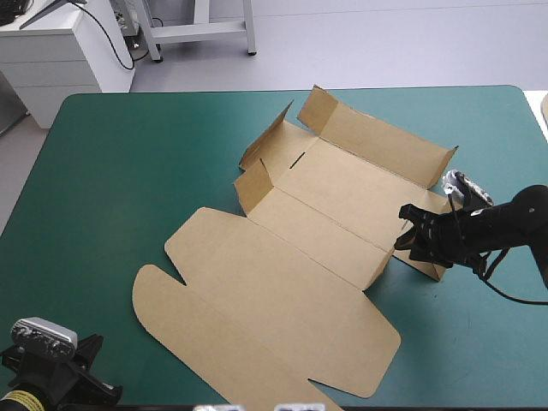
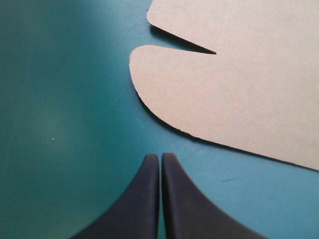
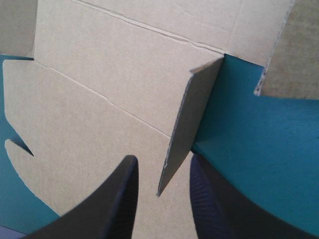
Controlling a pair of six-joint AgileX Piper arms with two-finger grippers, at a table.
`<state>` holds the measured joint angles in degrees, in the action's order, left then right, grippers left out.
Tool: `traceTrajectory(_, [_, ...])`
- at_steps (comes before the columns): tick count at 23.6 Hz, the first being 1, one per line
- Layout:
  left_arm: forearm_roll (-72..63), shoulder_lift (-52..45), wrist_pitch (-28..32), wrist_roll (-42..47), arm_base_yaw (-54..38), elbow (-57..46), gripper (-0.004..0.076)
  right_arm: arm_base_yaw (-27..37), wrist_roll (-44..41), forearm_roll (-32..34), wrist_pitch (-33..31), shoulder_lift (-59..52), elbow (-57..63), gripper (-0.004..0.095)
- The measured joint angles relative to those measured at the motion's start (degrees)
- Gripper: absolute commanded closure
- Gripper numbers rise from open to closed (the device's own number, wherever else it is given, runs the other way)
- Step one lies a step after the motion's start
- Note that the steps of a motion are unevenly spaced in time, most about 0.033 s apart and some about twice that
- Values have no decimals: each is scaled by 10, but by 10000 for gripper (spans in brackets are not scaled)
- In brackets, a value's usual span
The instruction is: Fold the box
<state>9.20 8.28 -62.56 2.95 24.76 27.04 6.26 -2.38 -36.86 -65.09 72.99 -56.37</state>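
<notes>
From above, the brown box (image 1: 317, 214) lies mid-table (image 1: 128, 171), far walls raised, lid flat; my right claw (image 1: 409, 229) sits at its right end. Left wrist: my left claw (image 2: 160, 157), pressed together, hangs beside the lid's smooth rounded tab (image 2: 199, 94). Right wrist: my fingers (image 3: 119, 199) stand apart, astride a stiff corrugated flap (image 3: 194, 109); a crooked squeeze could crease it or let it slip.

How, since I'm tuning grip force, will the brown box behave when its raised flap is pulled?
Probably stiff: the box has walls standing upright without sagging. Likely light, being thin board, so it may slide on the teal-green cover when pushed. The flap inside the open right tool should hinge at its crease.
</notes>
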Motion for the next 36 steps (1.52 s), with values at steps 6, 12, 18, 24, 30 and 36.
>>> traceTrajectory(6, [0, 0, 0, 0, 0, 0, 731, -45, -22, 0, 40, 54, 0, 571])
traceTrajectory(12, [0, 0, 0, 0, 0, 0, 731, -63, -59, 8, 68, 104, -1, 572])
traceTrajectory(18, [0, 0, 0, 0, 0, 0, 731, -64, -58, 55, 54, 123, -1, 717])
traceTrajectory(24, [0, 0, 0, -3, 0, 0, 731, -64, -1, 62, 50, 124, -1, 927])
traceTrajectory(30, [0, 0, 0, -3, 0, 0, 731, -65, 121, 88, 82, 126, -50, 927])
traceTrajectory(36, [0, 0, 0, -3, 0, 0, 731, -65, 327, 106, 75, 154, -210, 927])
